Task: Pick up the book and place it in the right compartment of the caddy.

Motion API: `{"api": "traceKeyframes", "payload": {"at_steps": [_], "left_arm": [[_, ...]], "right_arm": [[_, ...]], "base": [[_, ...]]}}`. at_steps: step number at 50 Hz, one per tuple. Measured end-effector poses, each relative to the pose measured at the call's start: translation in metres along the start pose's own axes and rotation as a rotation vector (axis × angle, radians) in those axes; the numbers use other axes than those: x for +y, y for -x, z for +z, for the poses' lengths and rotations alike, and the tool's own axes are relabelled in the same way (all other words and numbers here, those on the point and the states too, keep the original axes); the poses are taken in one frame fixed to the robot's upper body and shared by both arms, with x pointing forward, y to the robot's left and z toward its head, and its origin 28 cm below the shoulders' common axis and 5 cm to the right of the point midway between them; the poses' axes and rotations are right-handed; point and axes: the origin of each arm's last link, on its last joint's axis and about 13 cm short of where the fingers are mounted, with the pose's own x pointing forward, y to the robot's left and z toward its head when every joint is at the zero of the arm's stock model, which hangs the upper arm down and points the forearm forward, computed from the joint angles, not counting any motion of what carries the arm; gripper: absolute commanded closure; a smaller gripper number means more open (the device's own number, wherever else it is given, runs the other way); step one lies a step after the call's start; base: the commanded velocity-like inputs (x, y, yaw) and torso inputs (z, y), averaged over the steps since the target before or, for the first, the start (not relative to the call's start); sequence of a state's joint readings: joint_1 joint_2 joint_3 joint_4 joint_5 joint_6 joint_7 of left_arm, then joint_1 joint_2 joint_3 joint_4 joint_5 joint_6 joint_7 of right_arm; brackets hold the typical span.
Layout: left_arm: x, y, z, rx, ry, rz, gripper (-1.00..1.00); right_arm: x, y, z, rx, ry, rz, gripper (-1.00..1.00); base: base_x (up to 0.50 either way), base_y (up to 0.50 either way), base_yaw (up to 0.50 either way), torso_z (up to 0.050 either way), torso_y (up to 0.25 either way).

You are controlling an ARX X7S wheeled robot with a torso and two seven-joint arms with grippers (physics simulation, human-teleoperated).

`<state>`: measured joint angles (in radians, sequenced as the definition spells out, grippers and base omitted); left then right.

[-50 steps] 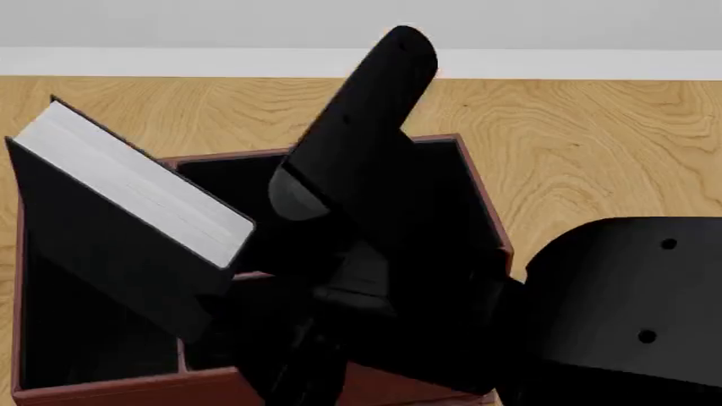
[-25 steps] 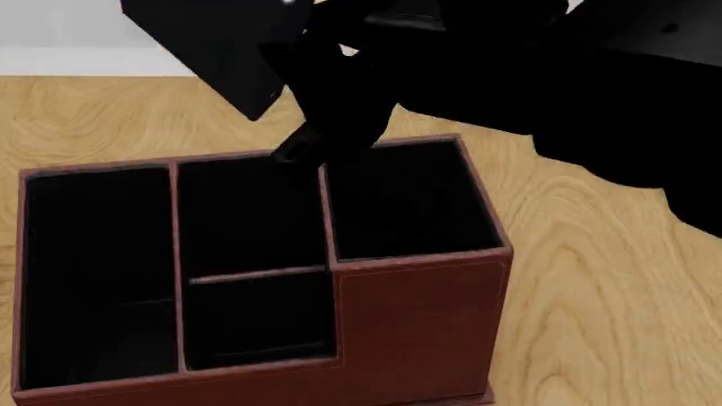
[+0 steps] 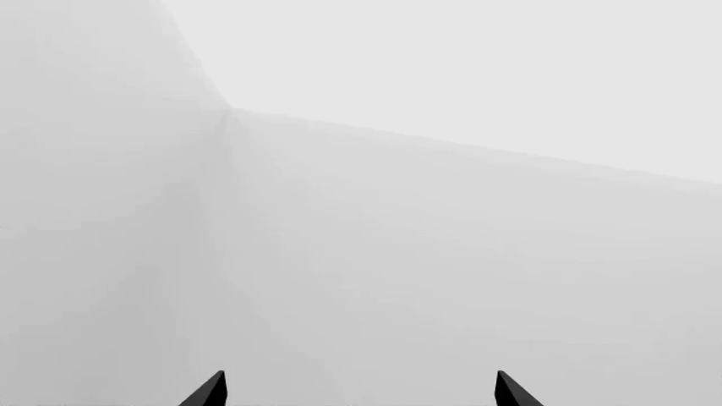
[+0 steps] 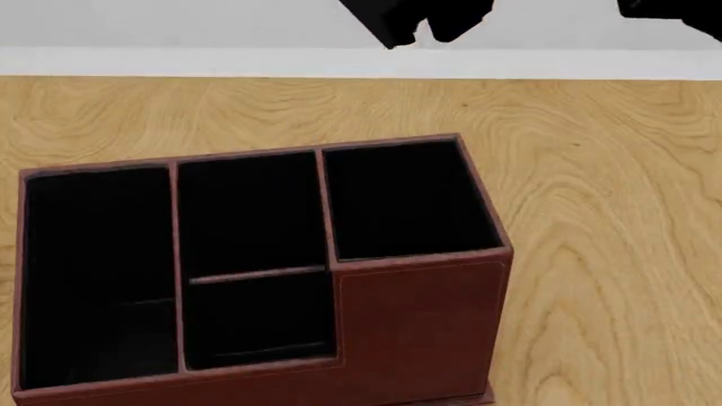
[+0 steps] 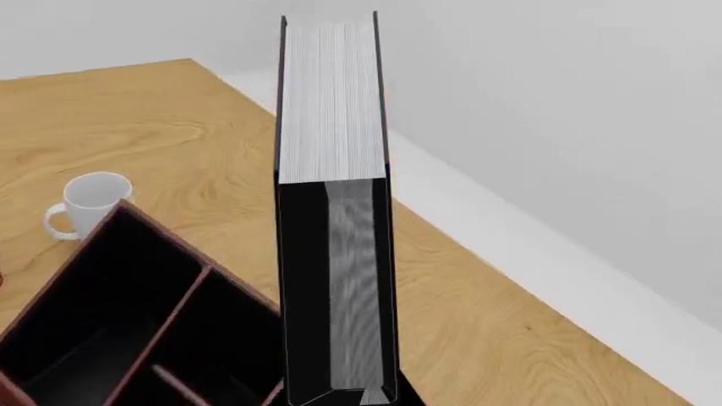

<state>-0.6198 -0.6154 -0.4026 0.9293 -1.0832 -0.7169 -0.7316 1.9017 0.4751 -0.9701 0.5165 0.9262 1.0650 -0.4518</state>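
The black book (image 5: 330, 110) stands upright in the right wrist view, its white page edge facing the camera. My right gripper is shut on its lower end, and its fingers are hidden behind the book. In the head view only a dark mass of book and gripper (image 4: 412, 19) shows at the top edge, high above the caddy's back wall. The reddish-brown caddy (image 4: 418, 321) sits below, with its tall right compartment (image 4: 401, 199) holding nothing I can see. The caddy also shows in the right wrist view (image 5: 107, 330). My left gripper (image 3: 361, 396) is open and faces only pale walls.
A white mug (image 5: 90, 201) stands on the wooden table (image 4: 609, 211) beyond the caddy's far end. A white wall and baseboard (image 4: 169, 61) run along the table's back edge. Part of my right arm (image 4: 677, 13) shows at the top right.
My right arm has moved with the book from high over the caddy to the head view's top edge. The caddy is now fully uncovered and has not moved.
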Motion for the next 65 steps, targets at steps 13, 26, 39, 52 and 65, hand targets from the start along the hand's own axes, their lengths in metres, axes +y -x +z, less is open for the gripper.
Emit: {"api": "traceKeyframes", "payload": {"at_steps": [13, 26, 39, 52, 65], "left_arm": [[0.002, 0.001, 0.000, -0.005, 0.002, 0.009, -1.00], [0.003, 0.002, -0.002, -0.001, 0.000, 0.014, -1.00], [0.004, 0.003, -0.004, 0.005, -0.004, 0.019, -1.00], [0.003, 0.003, -0.006, 0.010, -0.005, 0.019, -1.00], [0.002, 0.004, -0.005, 0.011, -0.009, 0.018, -1.00]], "right_arm": [[-0.010, -0.018, -0.023, 0.095, -0.065, -0.030, 1.00], [-0.010, -0.035, -0.051, 0.191, -0.105, -0.008, 1.00], [-0.006, -0.045, -0.074, 0.266, -0.120, 0.027, 1.00], [-0.001, -0.050, -0.094, 0.318, -0.130, 0.049, 1.00], [0.002, -0.056, -0.110, 0.342, -0.134, 0.055, 1.00]], "base": [[0.00, 0.00, 0.00, 0.000, 0.001], [0.00, 0.00, 0.00, 0.000, 0.001], [0.00, 0.00, 0.00, 0.000, 0.002], [0.00, 0.00, 0.00, 0.001, 0.001], [0.00, 0.00, 0.00, 0.000, 0.002]]}}
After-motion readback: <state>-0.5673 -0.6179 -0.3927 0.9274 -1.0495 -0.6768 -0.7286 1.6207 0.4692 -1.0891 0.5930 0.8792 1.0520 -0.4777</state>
